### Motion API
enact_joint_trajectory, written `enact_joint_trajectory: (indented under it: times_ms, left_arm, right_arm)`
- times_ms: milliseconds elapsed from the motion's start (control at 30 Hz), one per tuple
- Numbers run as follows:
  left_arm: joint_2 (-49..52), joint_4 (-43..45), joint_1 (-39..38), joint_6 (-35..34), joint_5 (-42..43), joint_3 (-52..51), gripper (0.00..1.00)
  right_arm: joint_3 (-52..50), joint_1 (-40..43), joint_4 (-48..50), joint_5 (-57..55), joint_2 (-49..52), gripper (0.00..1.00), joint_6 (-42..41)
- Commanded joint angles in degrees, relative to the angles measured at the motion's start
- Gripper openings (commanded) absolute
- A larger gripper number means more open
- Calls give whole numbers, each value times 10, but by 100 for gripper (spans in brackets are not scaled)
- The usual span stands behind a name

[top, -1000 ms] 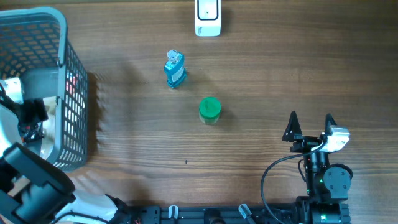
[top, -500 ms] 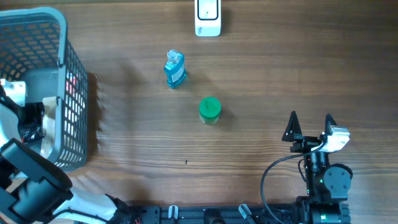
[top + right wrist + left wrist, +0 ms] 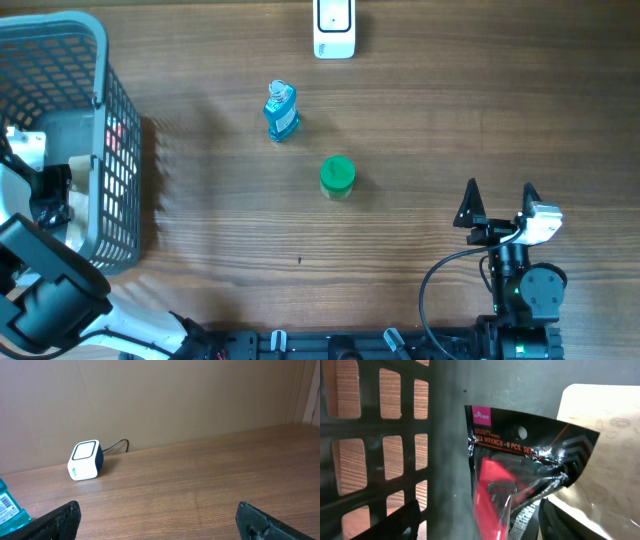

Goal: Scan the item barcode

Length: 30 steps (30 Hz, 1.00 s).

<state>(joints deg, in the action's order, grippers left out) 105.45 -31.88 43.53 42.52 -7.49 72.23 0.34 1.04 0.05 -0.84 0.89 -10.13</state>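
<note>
A black card pack of red hex wrenches point(image 3: 520, 475) lies on the floor of the grey basket point(image 3: 100, 60). My left gripper point(image 3: 480, 522) is down inside the basket, one finger on each side of the pack. A gap shows at both fingers, so the jaws are open around it. In the overhead view the left gripper point(image 3: 48, 188) is partly hidden by its own arm. The white scanner point(image 3: 334, 28) stands at the table's far edge, also seen as the scanner point(image 3: 85, 460) from the right wrist. My right gripper point(image 3: 499, 195) rests open and empty at the near right.
A blue bottle point(image 3: 281, 110) and a green-lidded jar point(image 3: 337, 176) stand mid-table. A beige packet point(image 3: 605, 435) lies beside the wrench pack in the basket. The basket's mesh wall point(image 3: 395, 435) is close on the left of my left gripper.
The left jaws have narrowed around the wrench pack, and the left arm has shifted slightly toward the near edge. The right arm has not moved.
</note>
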Motion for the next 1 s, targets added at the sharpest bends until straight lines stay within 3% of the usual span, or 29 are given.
enact_joint_trajectory:
  times_ms: [0, 333, 567, 967]
  left_arm:
    - [14, 9, 2, 8, 0, 0, 67]
    - [56, 16, 2, 8, 4, 0, 63]
    - [60, 23, 2, 7, 3, 0, 43]
    - [59, 24, 1, 7, 3, 0, 26]
  right_arm:
    - [0, -2, 3, 9, -5, 100, 10]
    - [0, -2, 3, 9, -5, 100, 10]
    - [0, -2, 3, 9, -5, 100, 10]
    - [0, -2, 3, 9, -5, 100, 10]
